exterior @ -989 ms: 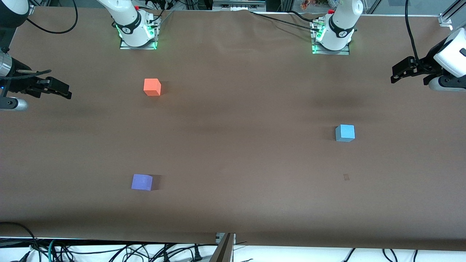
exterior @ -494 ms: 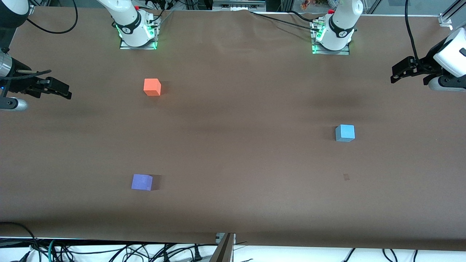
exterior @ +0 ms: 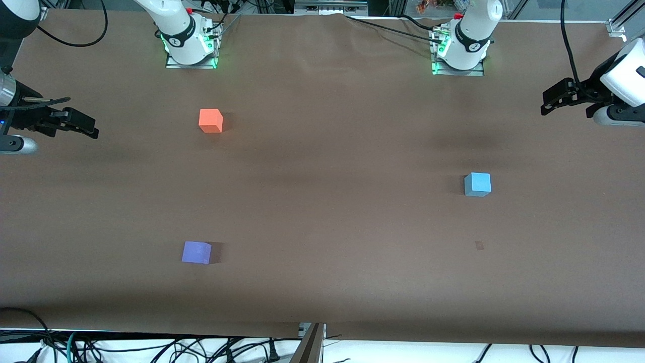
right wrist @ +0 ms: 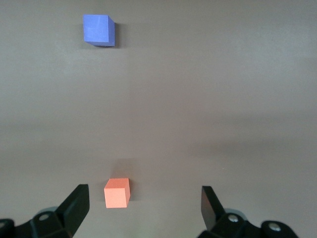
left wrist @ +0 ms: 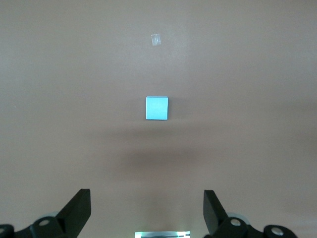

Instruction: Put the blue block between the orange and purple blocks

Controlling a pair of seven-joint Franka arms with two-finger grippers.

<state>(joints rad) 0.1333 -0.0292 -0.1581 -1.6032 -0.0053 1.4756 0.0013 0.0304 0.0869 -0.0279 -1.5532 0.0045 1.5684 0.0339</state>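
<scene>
The blue block (exterior: 477,184) sits alone on the brown counter (exterior: 322,201), toward the left arm's end, untouched. The left hand (exterior: 553,99) hangs above the counter's edge at that end, fingers spread wide with nothing between them; in its wrist view the blue block (left wrist: 157,107) lies ahead of the spread fingers (left wrist: 77,210), centred between them but well apart from them. A small pale scrap (exterior: 479,245) lies on the counter near the block, on the side away from the hand.

The orange block (exterior: 210,120) and the purple block (exterior: 196,252) stand well apart from each other toward the right arm's end, the purple one nearer the front camera. The right hand (exterior: 83,124) waits over its own edge of the counter, also spread and empty, with the orange block (right wrist: 117,192) close ahead of it and the purple block (right wrist: 98,29) much farther out.

What worries me is the long haul. The block has to travel almost half the counter's length, so a shallow or skewed pinch could let it twist or drop on the way. If the left hand comes down off-centre, a fingertip could nudge the cube aside instead of straddling it. And the gap is wide, so the block could easily be set off the line between the two, or the arm could brush the orange or purple block in its reach.
</scene>
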